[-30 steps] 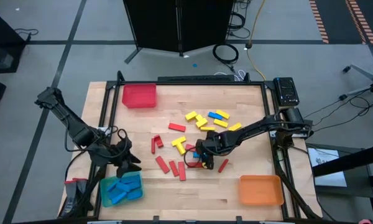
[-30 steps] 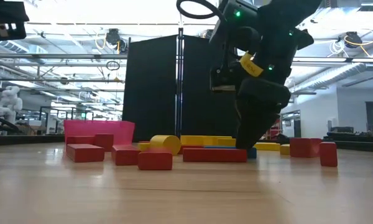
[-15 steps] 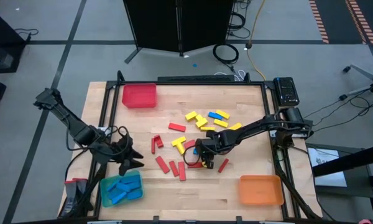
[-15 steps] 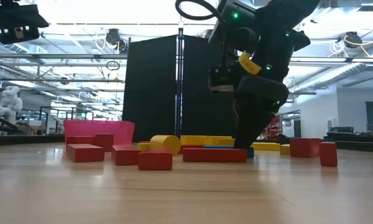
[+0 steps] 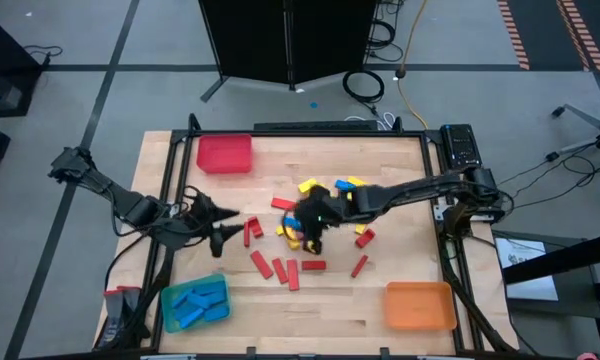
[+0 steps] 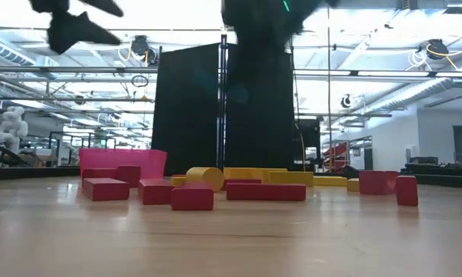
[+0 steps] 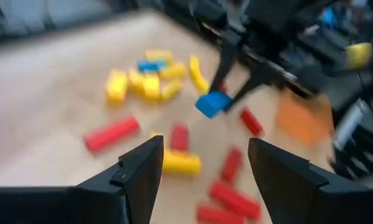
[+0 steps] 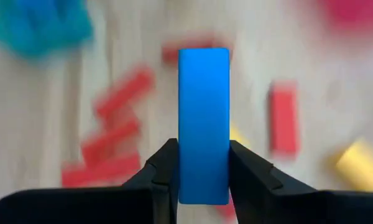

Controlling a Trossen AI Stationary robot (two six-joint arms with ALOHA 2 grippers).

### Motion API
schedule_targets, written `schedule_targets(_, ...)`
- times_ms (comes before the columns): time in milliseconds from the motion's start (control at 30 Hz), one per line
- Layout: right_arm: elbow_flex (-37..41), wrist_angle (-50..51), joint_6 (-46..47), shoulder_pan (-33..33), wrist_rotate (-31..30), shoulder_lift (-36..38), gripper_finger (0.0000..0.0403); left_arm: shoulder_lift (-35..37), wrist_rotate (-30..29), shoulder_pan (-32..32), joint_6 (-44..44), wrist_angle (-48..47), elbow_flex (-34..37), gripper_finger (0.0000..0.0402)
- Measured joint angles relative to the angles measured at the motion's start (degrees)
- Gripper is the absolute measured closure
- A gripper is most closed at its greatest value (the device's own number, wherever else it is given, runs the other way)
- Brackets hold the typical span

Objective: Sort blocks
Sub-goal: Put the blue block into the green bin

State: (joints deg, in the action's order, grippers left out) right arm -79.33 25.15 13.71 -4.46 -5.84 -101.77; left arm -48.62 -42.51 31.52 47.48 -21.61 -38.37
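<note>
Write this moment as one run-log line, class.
right claw: shut on blue block, lifted | left claw: open, empty | blue tray: holds blue blocks

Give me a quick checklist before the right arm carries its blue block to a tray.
1. Grip: right gripper shut on the blue block, block centred between the fingers. Ok.
2. Lift: block held off the table; left wrist view shows it hanging above the loose blocks. Ok.
3. Target: teal tray already holds blue blocks and has room. Ok.
4. Path: left gripper is open over the table's left side, near the way to that tray. Not ok.
5. Snagged neighbour blocks: cannot tell.
</note>
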Motion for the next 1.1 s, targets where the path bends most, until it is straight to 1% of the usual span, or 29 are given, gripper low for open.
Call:
schedule_targets(67,-3.78,-0.49,-1.78,0.43,-1.48,0.12,0.0318,0.01,-3.82,-0.98,-6.13,5.69,0.0,0.0159)
schedule_targets(133,-6.91,-0.91,-3.77,0.6,-3.13,-0.04,0.0318,0.02,-5.76,-2.21,-12.42,12.36,-0.04,0.0159)
schedule_targets(333,-17.22,-3.11,-9.03,1.5,-4.89,0.04,0.0318,0.02,-6.0,-5.74,-28.3,33.99,-0.04,0.0159)
schedule_targets(467,-21.55,-3.71,-11.69,1.83,-6.31,0.05,0.0318,0.02,-5.95,-7.21,-35.55,41.73,-0.04,0.0159)
schedule_targets(600,-24.16,-4.05,-13.12,1.93,-6.28,0.05,0.0318,0.02,-4.5,-8.57,-37.89,45.37,-0.04,0.0159)
schedule_targets(767,-24.5,-6.92,-14.27,2.45,-6.35,0.03,0.0318,-1.33,3.95,-11.53,-38.16,48.74,-0.04,0.0159)
schedule_targets(833,-24.56,-8.26,-14.52,2.7,-6.25,0.03,0.0318,-2.56,6.06,-12.46,-39.89,50.87,-0.04,0.0159)
schedule_targets(1000,-24.57,-8.51,-14.57,3.29,-6.27,0.03,0.0318,-5.68,7.16,-14.49,-43.54,58.48,-0.04,0.0159)
schedule_targets(1100,-24.57,-8.62,-14.58,3.4,-6.37,0.03,0.0318,-7.06,7.17,-15.99,-43.81,61.13,-0.04,0.0159)
